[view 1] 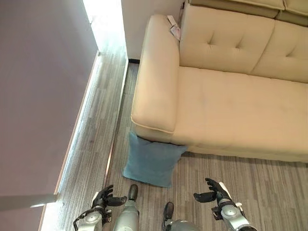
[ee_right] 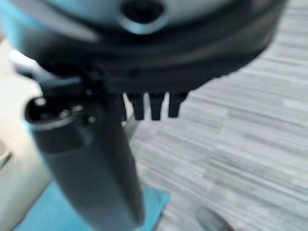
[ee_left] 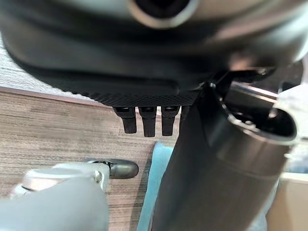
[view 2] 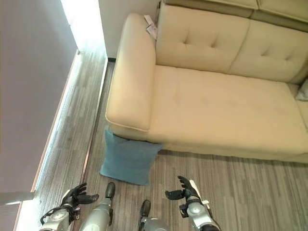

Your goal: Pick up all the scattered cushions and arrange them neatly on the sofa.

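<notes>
- on the floor point(view 1: 269, 187), a blue cushion point(view 1: 151, 162) leans against the near end of the sofa point(view 1: 231, 110), its top edge tucked under the armrest point(view 1: 156, 77) and touching it.
- the cushion stands tilted on its lower edge; its face looks toward the near side, its top leans far toward the sofa, and it is nearly square, so no long axis can be told; its lower edge runs left to right.
- the left hand point(view 1: 103, 198) hangs near and to the left of the cushion, apart from it, fingers loosely spread and holding nothing; its own wrist view shows straight fingertips point(ee_left: 147, 126) over the floor with the blue cloth beyond them.
- the right hand point(view 1: 214, 191) hangs near and to the right of the cushion, also apart from it, thumb and fingers parted around empty air; its wrist view shows straight fingertips point(ee_right: 156, 110) above the floor and a blue corner of the cushion past the thumb.
- the cushion sits between the two hands, farther from the robot than both, a little closer to the left one.
- at the far right edge of the right eye view a grey cushion point(view 2: 303, 90) rests on the sofa seat, mostly cut off.
- a white tag point(view 1: 174, 30) lies at the far end of the armrest, beside the backrest.
- a pale wall point(view 1: 43, 86) runs along the left, with a bright strip where it meets the floor.
</notes>
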You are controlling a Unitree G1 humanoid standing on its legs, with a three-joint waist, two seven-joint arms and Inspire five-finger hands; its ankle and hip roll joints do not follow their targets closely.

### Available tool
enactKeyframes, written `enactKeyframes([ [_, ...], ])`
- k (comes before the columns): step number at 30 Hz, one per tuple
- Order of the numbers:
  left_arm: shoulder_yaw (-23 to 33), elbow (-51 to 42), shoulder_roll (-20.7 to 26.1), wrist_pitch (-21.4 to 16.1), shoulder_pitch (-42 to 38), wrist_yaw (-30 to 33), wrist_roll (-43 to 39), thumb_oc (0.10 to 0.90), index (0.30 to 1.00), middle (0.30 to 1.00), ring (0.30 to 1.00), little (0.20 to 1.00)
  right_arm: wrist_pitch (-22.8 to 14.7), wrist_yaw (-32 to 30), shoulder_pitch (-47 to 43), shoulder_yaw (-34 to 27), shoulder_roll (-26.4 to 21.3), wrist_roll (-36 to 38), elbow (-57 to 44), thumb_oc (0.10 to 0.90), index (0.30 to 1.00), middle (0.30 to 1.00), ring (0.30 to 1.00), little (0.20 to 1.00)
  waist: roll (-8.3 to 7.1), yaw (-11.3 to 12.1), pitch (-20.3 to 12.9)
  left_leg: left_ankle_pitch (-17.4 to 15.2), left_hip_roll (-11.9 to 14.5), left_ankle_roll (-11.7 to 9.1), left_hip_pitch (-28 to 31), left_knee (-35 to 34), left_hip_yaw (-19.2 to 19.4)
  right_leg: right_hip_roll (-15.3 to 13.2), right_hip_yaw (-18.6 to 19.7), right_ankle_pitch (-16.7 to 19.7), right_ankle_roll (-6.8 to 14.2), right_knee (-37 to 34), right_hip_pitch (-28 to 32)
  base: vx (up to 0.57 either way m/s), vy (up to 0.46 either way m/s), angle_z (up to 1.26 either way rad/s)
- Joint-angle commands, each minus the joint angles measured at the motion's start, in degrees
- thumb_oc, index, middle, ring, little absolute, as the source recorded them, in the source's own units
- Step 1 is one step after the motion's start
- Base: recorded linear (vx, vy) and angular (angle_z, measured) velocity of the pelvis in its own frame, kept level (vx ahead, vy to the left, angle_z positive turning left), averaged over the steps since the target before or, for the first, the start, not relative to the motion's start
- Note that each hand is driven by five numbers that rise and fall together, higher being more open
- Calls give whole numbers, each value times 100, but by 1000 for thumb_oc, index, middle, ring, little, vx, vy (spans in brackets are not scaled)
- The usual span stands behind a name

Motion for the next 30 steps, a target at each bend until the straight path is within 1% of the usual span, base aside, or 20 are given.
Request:
enactKeyframes([
  [1, -67, -132, 170, -239, -5, -55, 124, 800, 900, 900, 900, 900, -126, -148, 77, -24, -217, 52, -305, 800, 900, 900, 900, 900, -98, 42, -467, -711, -41, -87, -215, 509, 129, -82, 316, -217, 343, 431, -406, 63, 143, 4],
  [5, 31, -189, 367, -249, -42, 25, 111, 800, 900, 900, 900, 900, -84, -151, -81, 78, -109, 17, -326, 800, 900, 900, 900, 900, -133, 130, -382, -897, -95, 98, -61, 594, 392, -387, 366, -27, 575, 979, -708, 48, 184, -30],
  [8, 105, -244, 472, -277, -53, 56, 20, 800, 900, 900, 900, 900, -105, -176, -201, 167, -77, 13, -431, 800, 900, 900, 900, 900, -119, 219, -269, -922, -31, 155, 5, 581, 478, -440, 218, 80, 598, 1307, -947, 1, 105, -62],
  [9, 109, -227, 484, -284, -74, 53, 9, 800, 900, 900, 900, 900, -119, -174, -221, 184, -72, 28, -468, 800, 900, 900, 900, 900, -131, 202, -214, -927, -72, 165, 50, 565, 476, -300, 273, 57, 549, 1356, -1028, 0, 84, -32],
  [10, 109, -226, 484, -284, -76, 53, 9, 800, 900, 900, 900, 900, -119, -174, -223, 183, -71, 28, -467, 800, 900, 900, 900, 900, -131, 195, -226, -912, -74, 165, 36, 555, 471, -301, 268, 69, 549, 1346, -1039, 28, 75, -21],
  [11, 89, -108, 504, -277, -143, 106, 78, 800, 900, 900, 900, 900, -112, -196, -265, 288, -112, 0, -461, 800, 900, 900, 900, 900, -185, 148, -150, -905, -227, 192, 52, 476, 480, 10, 338, 81, 464, 1105, -1200, 19, 41, -17],
  [12, 90, -104, 503, -278, -146, 106, 78, 800, 900, 900, 900, 900, -113, -197, -268, 289, -111, 0, -459, 800, 900, 900, 900, 900, -183, 146, -142, -911, -226, 191, 60, 478, 477, 12, 335, 78, 463, 1102, -1188, 0, 0, 0],
  [13, 103, -163, 487, -332, -198, 114, 44, 800, 900, 900, 900, 900, -140, -210, -287, 237, -116, 51, -476, 800, 900, 900, 900, 900, -181, 181, -131, -914, -266, 169, -69, 571, 470, -77, 221, 46, 504, 802, -1096, -7, -29, 16],
  [14, 51, -232, 403, -342, -251, 108, -23, 800, 900, 900, 900, 900, -168, -204, -277, 292, -123, 89, -561, 800, 900, 900, 900, 900, -186, 138, -57, -934, -348, 158, -159, 588, 423, 74, 450, -24, 360, 721, -1120, -42, -35, 24],
  [15, 62, -315, 383, -382, -290, 138, -74, 800, 900, 900, 900, 900, -167, -213, -317, 300, -130, 92, -557, 800, 900, 900, 900, 900, -167, 121, -9, -897, -369, 142, -276, 593, 387, 126, 522, 5, 343, 756, -1278, -61, -57, 44],
  [17, 66, -345, 384, -404, -333, 172, -131, 800, 900, 900, 900, 900, -159, -253, -364, 329, -162, 67, -541, 800, 900, 900, 900, 900, -166, 181, 11, -923, -374, 124, -390, 639, 395, 38, 358, 66, 345, 692, -1296, -60, -63, 51],
  [19, -5, -431, 329, -450, -429, 232, -269, 800, 900, 900, 900, 900, -180, -317, -511, 400, -159, 101, -496, 800, 900, 900, 900, 900, -148, 205, 156, -902, -368, 87, -674, 757, 380, 8, 206, 51, 279, 717, -1473, -42, -114, 3],
  [20, -40, -496, 310, -490, -521, 292, -374, 800, 900, 900, 900, 900, -186, -410, -671, 416, -168, 142, -465, 800, 900, 900, 900, 900, -96, 221, 229, -1002, -355, 58, -829, 838, 339, 12, 153, -18, 257, 758, -1646, -58, -73, 10],
  [21, -42, -499, 310, -491, -533, 294, -376, 800, 900, 900, 900, 900, -190, -413, -685, 410, -169, 144, -461, 800, 900, 900, 900, 900, -100, 213, 240, -878, -374, 79, -922, 860, 361, -15, 119, 80, 229, 760, -1720, -64, -53, 16],
  [23, -79, -596, 332, -562, -841, 519, -530, 800, 900, 900, 900, 900, -213, -596, -1067, 433, -171, 267, -507, 800, 900, 900, 900, 900, -20, 189, 379, -839, -343, 64, -1456, 1079, 362, -63, 50, 76, 162, 961, -2300, -151, -23, 7],
  [25, -85, -597, 334, -597, -943, 599, -591, 800, 900, 900, 900, 900, -254, -683, -1189, 416, -168, 339, -569, 800, 900, 900, 900, 900, 5, 172, 390, -822, -331, 61, -1612, 1097, 370, -62, 24, 69, 146, 1022, -2500, -43, -21, 10],
  [26, -114, -598, 341, -624, -1087, 720, -594, 800, 900, 900, 900, 900, -269, -808, -1331, 413, -165, 365, -566, 800, 900, 900, 900, 900, 51, 173, 446, -991, -273, 27, -1736, 1200, 346, -42, 69, -83, 169, 1150, -2663, 0, -25, 4],
  [28, -131, -608, 387, -693, -1413, 907, -684, 800, 900, 900, 900, 900, -312, -1068, -1655, 352, -214, 412, -663, 800, 900, 900, 900, 900, 98, 108, 529, -978, -250, 29, -2176, 1351, 376, -67, 96, -94, 145, 1342, -3150, -104, 10, -1],
  [29, -176, -650, 484, -770, -1816, 1127, -749, 800, 900, 900, 900, 900, -355, -1404, -2045, 283, -268, 477, -714, 800, 900, 900, 900, 900, 157, 16, 585, -959, -229, 31, -2692, 1541, 395, -110, 134, -122, 136, 1579, -3697, -162, 54, 1],
  [30, -207, -641, 537, -799, -2004, 1238, -740, 800, 900, 900, 900, 900, -362, -1564, -2238, 261, -309, 504, -690, 800, 900, 900, 900, 900, 191, -14, 639, -949, -229, 34, -2873, 1587, 397, -117, 150, -140, 133, 1674, -3901, -161, 75, 1],
])
